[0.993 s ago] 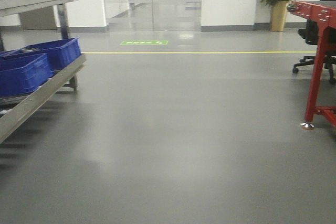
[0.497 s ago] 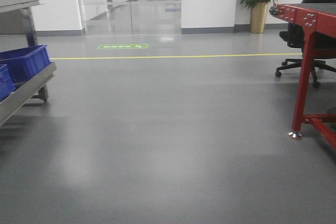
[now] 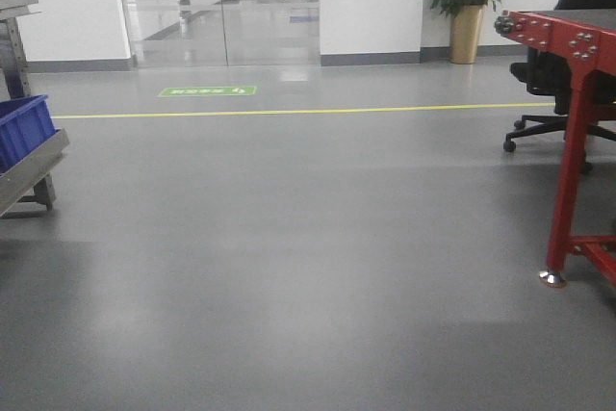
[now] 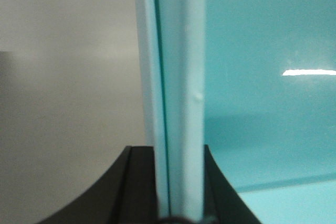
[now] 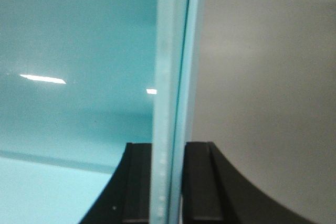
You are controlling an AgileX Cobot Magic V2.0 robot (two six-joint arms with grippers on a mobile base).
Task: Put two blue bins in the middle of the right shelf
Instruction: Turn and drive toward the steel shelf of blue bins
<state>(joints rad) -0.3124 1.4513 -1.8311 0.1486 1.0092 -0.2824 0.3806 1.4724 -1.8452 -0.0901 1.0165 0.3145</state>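
1. The left gripper (image 4: pixel 176 192) is clamped on one wall of a bin (image 4: pixel 262 77). The bin's inside fills the right of that frame.
2. The right gripper (image 5: pixel 168 187) is clamped on the opposite wall, with the bin's inside at frame left. The bin therefore sits between both arms.
3. Count: one held bin and two more bins (image 3: pixel 19 127) on a rack (image 3: pixel 34 156) at the front view's far left. No right shelf is visible.

Far left: metal shelf (image 3: pixel 34 156), blue bin (image 3: pixel 19 127) resting on lower tier; grey floor (image 3: pixel 289 267) beneath.
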